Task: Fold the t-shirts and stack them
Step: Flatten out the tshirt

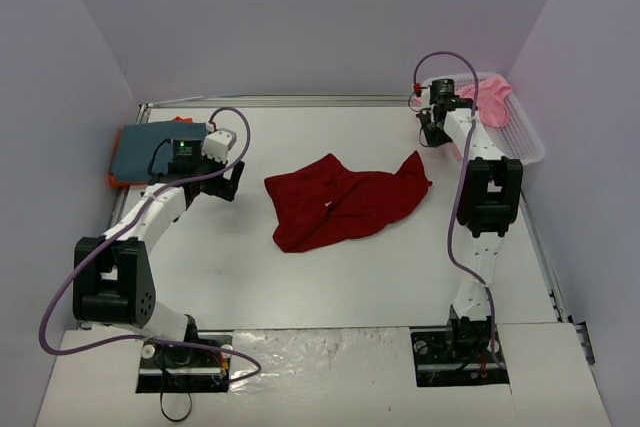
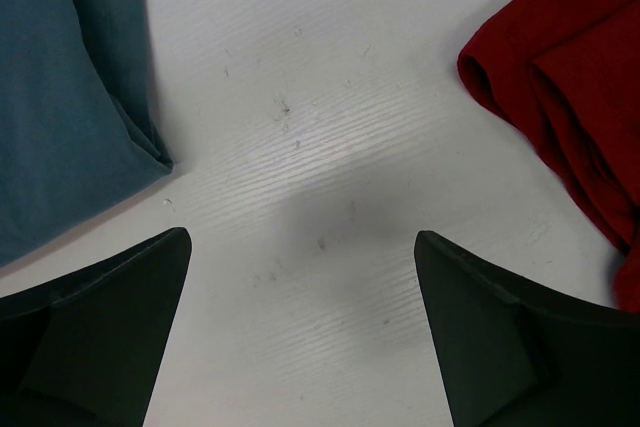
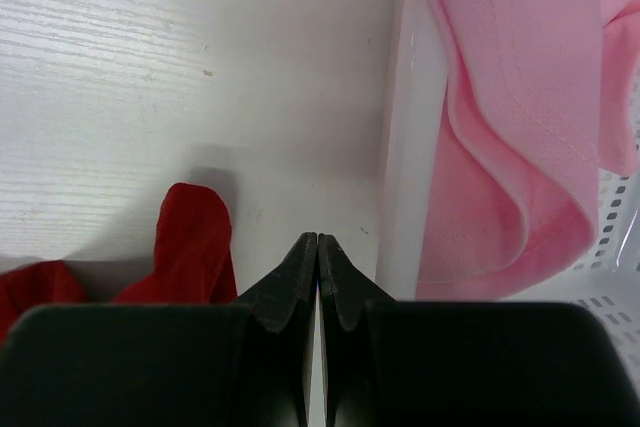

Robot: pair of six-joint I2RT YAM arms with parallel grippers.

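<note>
Teal-blue shirt (image 1: 150, 150) folded flat at table's (image 1: 330, 277) far-left corner, orange edge beneath. Left end effector (image 2: 300, 287) spread wide, empty, above bare table beside it. Dark red shirt (image 1: 345, 202) crumpled mid-table. Right end effector (image 3: 318, 267) pressed together, empty, beside basket (image 1: 525, 142) holding pink shirt (image 1: 485, 97).

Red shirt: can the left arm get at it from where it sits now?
Probably yes. The left gripper is open over bare table, between the folded teal shirt and the crumpled red shirt. Nothing lies between it and the red cloth's near edge.
</note>
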